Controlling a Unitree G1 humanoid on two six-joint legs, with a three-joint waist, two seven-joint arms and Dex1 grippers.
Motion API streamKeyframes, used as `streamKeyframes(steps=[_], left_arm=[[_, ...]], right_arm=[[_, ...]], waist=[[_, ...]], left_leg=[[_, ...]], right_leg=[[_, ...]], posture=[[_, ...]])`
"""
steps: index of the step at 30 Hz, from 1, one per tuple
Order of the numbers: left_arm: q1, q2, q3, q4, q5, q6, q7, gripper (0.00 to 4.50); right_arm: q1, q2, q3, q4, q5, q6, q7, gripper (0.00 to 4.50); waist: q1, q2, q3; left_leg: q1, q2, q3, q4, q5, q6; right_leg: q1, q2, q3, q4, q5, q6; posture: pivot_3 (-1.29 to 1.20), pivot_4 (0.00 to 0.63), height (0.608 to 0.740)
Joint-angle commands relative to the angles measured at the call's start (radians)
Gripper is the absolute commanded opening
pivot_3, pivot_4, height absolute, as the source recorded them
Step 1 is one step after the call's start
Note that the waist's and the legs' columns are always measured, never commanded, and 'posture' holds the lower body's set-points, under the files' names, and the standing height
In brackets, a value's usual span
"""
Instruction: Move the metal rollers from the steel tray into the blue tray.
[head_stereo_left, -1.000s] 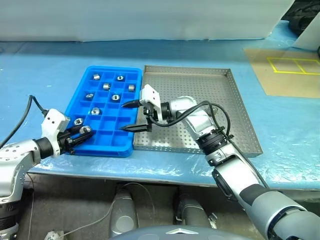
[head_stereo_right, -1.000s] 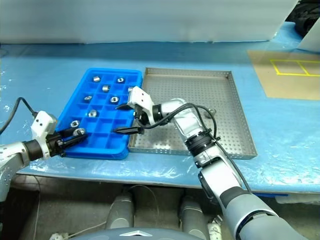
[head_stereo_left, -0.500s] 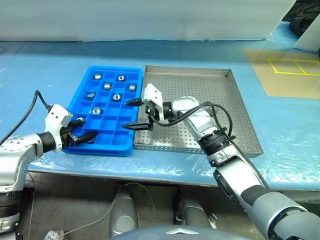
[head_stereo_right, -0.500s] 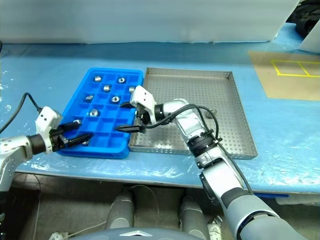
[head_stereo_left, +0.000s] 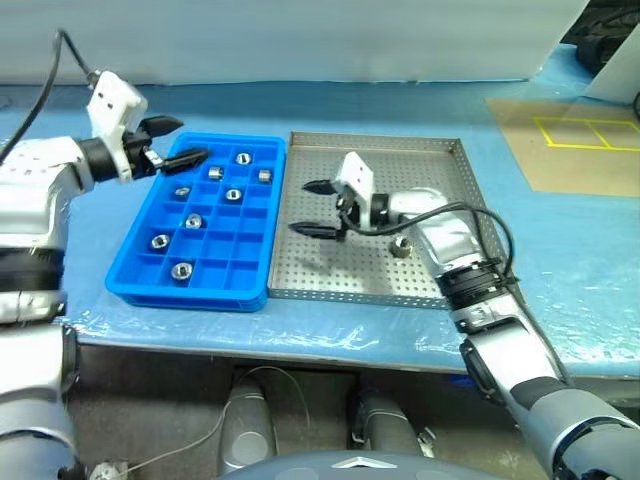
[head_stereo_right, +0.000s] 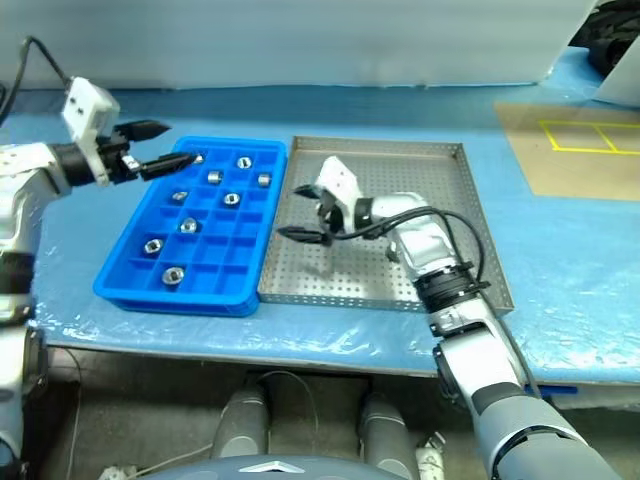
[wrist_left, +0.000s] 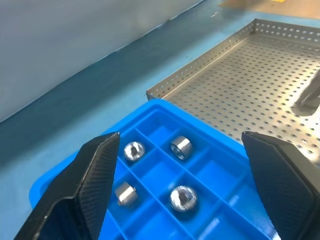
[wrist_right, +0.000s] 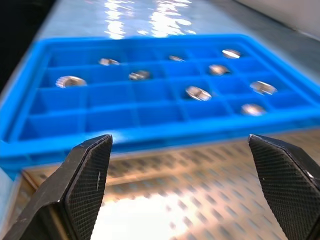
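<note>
The blue tray (head_stereo_left: 250, 262) lies left of the steel tray (head_stereo_left: 430, 175). Several metal rollers sit in the blue tray's compartments, one at the near end (head_stereo_left: 181, 269). One roller (head_stereo_left: 400, 245) lies on the steel tray's perforated floor, just beside my right forearm. My left gripper (head_stereo_left: 186, 139) hangs open and empty above the far left corner of the blue tray. My right gripper (head_stereo_left: 302, 207) is open and empty over the left part of the steel tray, pointing toward the blue tray. The left wrist view shows rollers (wrist_left: 181, 146) between its spread fingers (wrist_left: 95, 175).
Both trays rest on a blue-covered table whose front edge (head_stereo_left: 300, 345) runs close below them. A brown board with yellow tape lines (head_stereo_left: 570, 140) lies at the far right. A pale wall (head_stereo_left: 300, 40) stands behind the table.
My left gripper opened, left its roller in the blue tray's near end, then rose and swung to the tray's far left corner. My right gripper moved right, further over the steel tray.
</note>
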Motion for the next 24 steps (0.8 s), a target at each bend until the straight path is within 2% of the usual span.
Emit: streamKeyframes(steps=[1, 6, 12, 19, 24], left_arm=[[-0.142, -0.089, -0.078, 0.251, 0.095, -0.178, -0.049, 4.11], [-0.279, -0.280, -0.127, 0.509, 0.174, -0.338, -0.055, 4.11], [-0.337, -0.461, -0.163, 0.661, 0.271, -0.454, 0.008, 4.11], [-0.326, -0.545, -0.235, 0.741, 0.421, -0.495, 0.128, 4.11], [-0.324, -0.574, -0.225, 0.758, 0.458, -0.478, 0.176, 4.11]], right_arm=[[0.046, -0.068, -0.077, -0.135, 0.026, 0.063, -0.033, 4.50], [0.201, -0.138, -0.143, -0.371, 0.058, 0.200, -0.102, 4.50], [0.353, -0.171, -0.227, -0.600, 0.089, 0.342, -0.214, 4.50], [0.501, -0.201, -0.324, -0.816, 0.128, 0.477, -0.323, 4.50], [0.612, -0.203, -0.374, -0.942, 0.159, 0.549, -0.384, 4.50]], waist=[[-0.011, 0.000, 0.000], [-0.045, -0.001, 0.000], [-0.099, -0.001, 0.000], [-0.157, -0.001, 0.000], [-0.193, 0.000, 0.000]], left_leg=[[0.000, -0.001, 0.000, 0.000, 0.000, 0.000], [0.001, -0.001, 0.000, 0.000, -0.003, 0.005], [0.001, -0.002, 0.001, 0.005, -0.008, 0.015], [0.008, -0.003, 0.005, 0.006, -0.010, 0.017], [0.012, -0.009, 0.005, 0.008, -0.013, 0.023]], right_leg=[[0.001, 0.000, 0.000, -0.001, 0.001, 0.001], [0.004, 0.001, 0.002, -0.003, 0.003, 0.003], [0.006, 0.002, 0.006, -0.006, 0.003, 0.005], [0.012, 0.002, 0.019, -0.013, 0.002, 0.003], [0.016, 0.002, 0.026, -0.020, 0.006, 0.007]], posture=[[-0.26, 0.150, 0.740], [-0.43, 0.150, 0.740], [-0.63, 0.150, 0.740], [-0.78, 0.150, 0.740], [-0.84, 0.150, 0.740]])
